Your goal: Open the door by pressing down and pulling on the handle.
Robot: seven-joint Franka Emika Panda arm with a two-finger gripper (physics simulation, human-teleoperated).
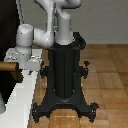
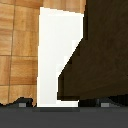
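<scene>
The door [image 1: 7,47] is a dark panel at the exterior view's left, set in a white frame [image 1: 21,100]. The tan handle [image 1: 7,65] sticks out level from a small dark bracket [image 1: 19,74]. My gripper [image 1: 31,64] hangs on the white wrist just to the exterior view's right of the bracket, close to the handle's end, with nothing in it. In the wrist view the dark door [image 2: 102,50] and the white frame [image 2: 57,55] lie below the gripper [image 2: 63,104]. Its fingertips [image 2: 22,104] stand wide apart. The handle is out of the wrist view.
The black robot pedestal [image 1: 65,75] with its splayed feet stands in the middle on the wooden floor [image 1: 107,70], right beside the frame. A pale rounded object [image 1: 2,105] sits at the lower left edge. Wooden floor [image 2: 17,45] shows beside the frame in the wrist view.
</scene>
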